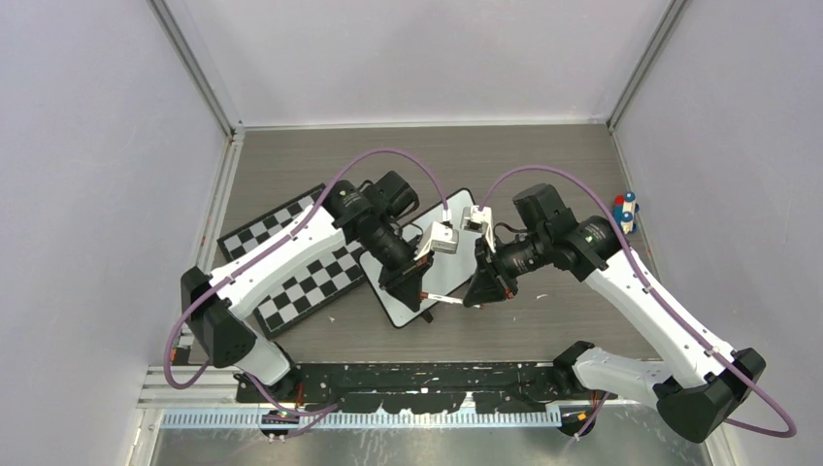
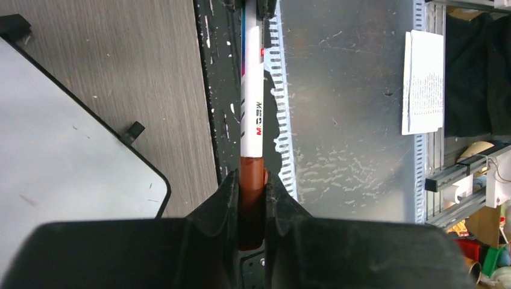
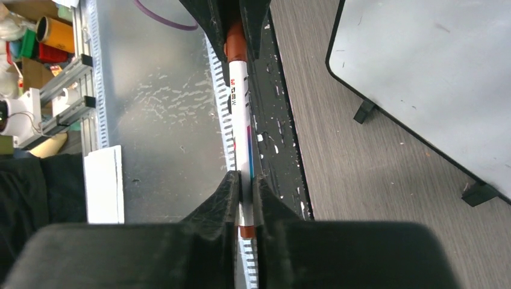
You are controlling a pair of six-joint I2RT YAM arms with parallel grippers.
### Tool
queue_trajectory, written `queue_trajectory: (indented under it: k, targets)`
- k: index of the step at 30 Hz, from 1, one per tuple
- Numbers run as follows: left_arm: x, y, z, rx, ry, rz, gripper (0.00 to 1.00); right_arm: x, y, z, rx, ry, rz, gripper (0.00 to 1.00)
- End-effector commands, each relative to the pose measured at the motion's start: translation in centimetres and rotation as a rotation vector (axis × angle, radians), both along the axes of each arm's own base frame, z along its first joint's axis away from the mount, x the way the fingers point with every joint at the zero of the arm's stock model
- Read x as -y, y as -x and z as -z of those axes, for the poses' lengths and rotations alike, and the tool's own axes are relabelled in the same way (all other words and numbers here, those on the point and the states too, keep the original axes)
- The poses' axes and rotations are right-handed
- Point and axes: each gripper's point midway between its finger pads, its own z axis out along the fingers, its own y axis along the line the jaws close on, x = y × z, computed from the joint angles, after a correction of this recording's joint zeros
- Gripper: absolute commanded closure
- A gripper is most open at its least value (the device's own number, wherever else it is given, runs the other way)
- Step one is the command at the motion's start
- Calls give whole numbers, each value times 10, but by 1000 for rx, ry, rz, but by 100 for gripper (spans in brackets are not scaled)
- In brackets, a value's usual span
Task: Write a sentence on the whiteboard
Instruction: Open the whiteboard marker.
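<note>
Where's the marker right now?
In the top view the marker spans the left gripper and right gripper, both clamped on it, by the whiteboard's near edge.

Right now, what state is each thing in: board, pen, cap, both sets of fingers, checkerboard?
small white black-framed whiteboard: lying on the table, visible surface blank
white marker pen: capped, held between both arms
red-brown cap: on the pen, clamped
left fingers: shut on the cap
right fingers: shut on the pen's barrel near its rear end
black-and-white checkerboard: lying flat, untouched
</note>
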Motion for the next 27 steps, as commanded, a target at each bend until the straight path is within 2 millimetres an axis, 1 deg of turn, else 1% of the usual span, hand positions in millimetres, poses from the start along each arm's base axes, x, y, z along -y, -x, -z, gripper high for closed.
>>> queue_trajectory:
  k: [1, 4, 5, 6, 7, 9, 11, 12, 14, 17, 21, 23, 25, 27]
  targets:
    - [-4, 2, -15, 59, 55, 20, 100, -4, -10, -18, 36, -37, 52, 75]
    - [-8, -4, -19, 95, 74, -9, 100, -7, -17, -26, 25, -46, 92, 55]
    - [-8, -7, -22, 111, 89, -26, 100, -8, -19, -30, 16, -57, 101, 46]
    - [-8, -14, -24, 130, 104, -54, 100, -10, -20, -34, 6, -70, 108, 39]
    - [-8, -21, -26, 161, 122, -87, 100, -11, -21, -40, -2, -90, 107, 34]
    - [-7, -34, -31, 232, 162, -149, 100, -14, -22, -54, -15, -126, 102, 31]
    - [-5, -39, -31, 253, 179, -188, 100, -14, -24, -71, -12, -173, 85, 25]
    - [-5, -40, -31, 250, 178, -204, 100, -15, -28, -80, -16, -196, 89, 23]
    - [-5, -43, -31, 252, 172, -233, 100, -20, -35, -96, -71, -233, 118, 21]
    - [-9, -47, -39, 301, 185, -265, 100, -28, -47, -110, -169, -288, 151, 20]
    - [-14, -47, -50, 324, 205, -308, 100, -37, -56, -115, -284, -334, 174, 19]
    - [-16, -51, -56, 348, 214, -347, 100, -40, -64, -116, -314, -361, 189, 18]
    - [-18, -56, -64, 360, 231, -385, 100, -43, -70, -121, -350, -398, 179, 18]
    - [-19, -54, -69, 357, 247, -389, 100, -44, -74, -122, -376, -413, 189, 18]
